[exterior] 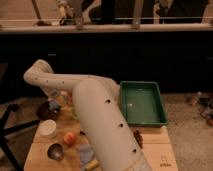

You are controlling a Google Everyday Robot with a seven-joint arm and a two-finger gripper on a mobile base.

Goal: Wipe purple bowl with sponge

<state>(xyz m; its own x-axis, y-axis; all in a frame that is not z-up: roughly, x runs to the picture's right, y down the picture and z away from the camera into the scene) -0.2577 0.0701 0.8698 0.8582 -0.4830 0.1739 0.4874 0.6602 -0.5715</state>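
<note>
The purple bowl is a dark round dish at the far left of the wooden table. My white arm rises from the bottom centre, bends at an elbow on the upper left and comes down towards the bowl. My gripper is at the bowl's right rim, just above it. A small bluish piece shows under the gripper; I cannot tell whether it is the sponge. A blue and yellowish thing lies by the arm's base at the front.
A green tray stands at the back right of the table. A white cup, an orange fruit and a grey metal bowl sit at the front left. A dark counter runs behind. A black chair is at the left edge.
</note>
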